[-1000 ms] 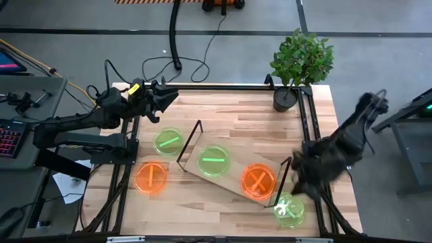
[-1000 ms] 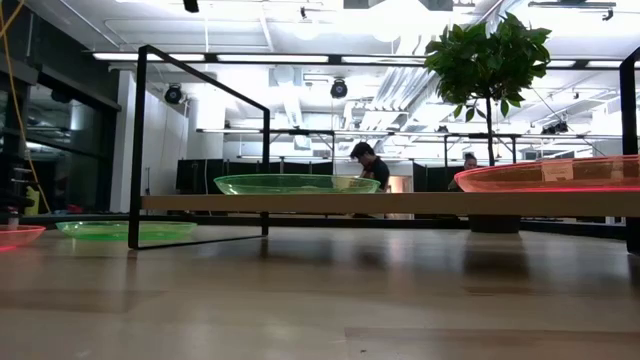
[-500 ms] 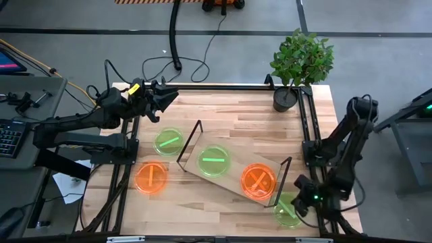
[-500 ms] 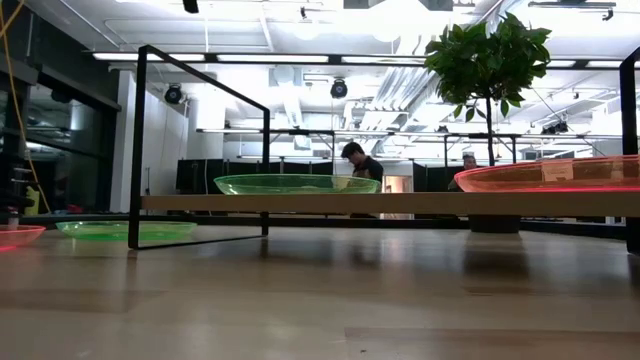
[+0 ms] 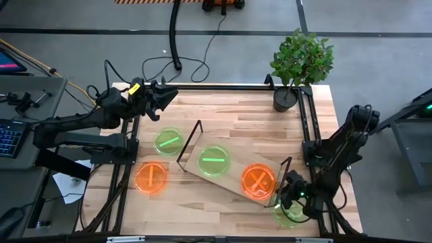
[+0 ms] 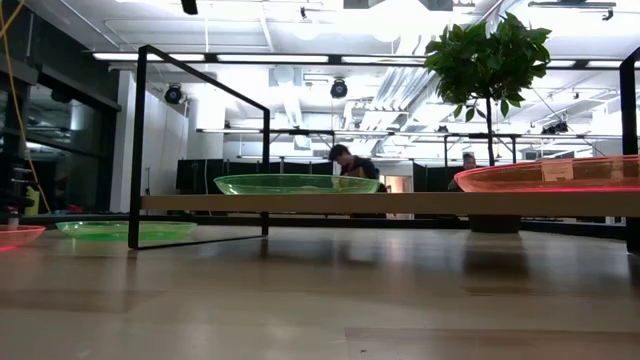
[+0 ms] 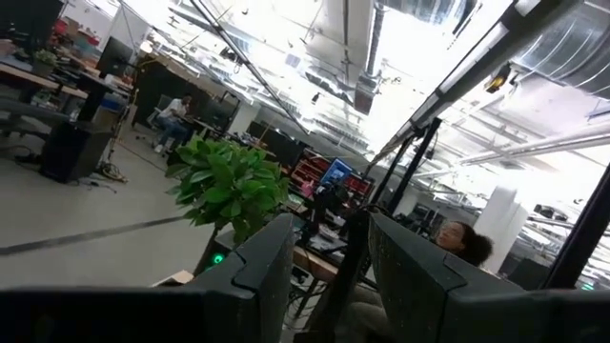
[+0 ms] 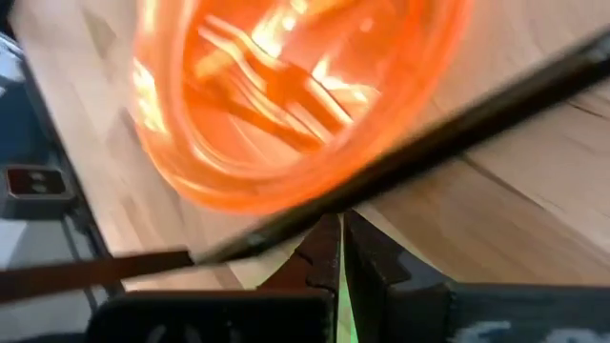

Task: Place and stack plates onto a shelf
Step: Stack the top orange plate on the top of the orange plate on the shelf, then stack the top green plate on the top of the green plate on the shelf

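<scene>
Pincer [image 5: 289, 200], right; over green plate [image 5: 286, 213]; beside shelf [image 5: 232, 177] end

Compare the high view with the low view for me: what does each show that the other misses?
Only the high view shows the arms: the right gripper over the green plate off the shelf's end, the left gripper waiting at the table's far corner.

Only the low view shows a person in the room behind.

Both show the shelf carrying a green-bar plate and an orange-cross plate, two more plates on the table beside it, and the potted plant.
</scene>
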